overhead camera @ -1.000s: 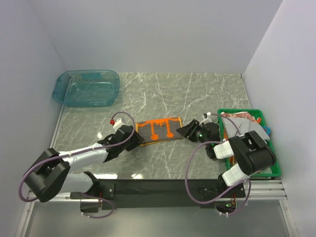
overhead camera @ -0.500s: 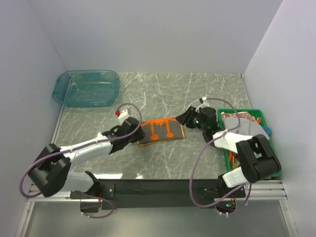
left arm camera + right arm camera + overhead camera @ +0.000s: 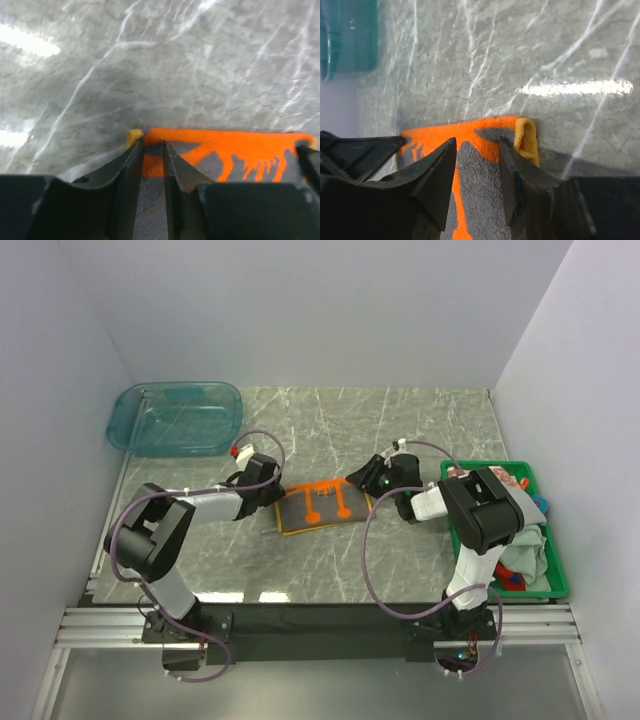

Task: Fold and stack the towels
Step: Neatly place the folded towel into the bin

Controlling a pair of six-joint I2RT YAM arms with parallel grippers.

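A grey towel [image 3: 318, 506] with orange lines lies on the marble table, slightly askew. My left gripper [image 3: 272, 483] is at its far left corner. In the left wrist view the left gripper [image 3: 151, 145] has narrow jaws, with the towel [image 3: 235, 145] filling the gap between them at its yellow-edged corner. My right gripper [image 3: 362, 480] is at the far right corner. In the right wrist view the right gripper [image 3: 477, 145] stands wider, with the towel [image 3: 470, 127] between the fingers and the yellow hem bulging beside one of them. More towels [image 3: 535, 540] lie in the green crate.
The green crate [image 3: 480, 464] stands at the right edge, close to the right arm. A clear teal tub [image 3: 175, 418] sits at the back left. White walls close in the table on three sides.
Both grippers have moved away from the arm bases to the towel's far corners, and their jaws have narrowed onto it. The towel still lies askew.
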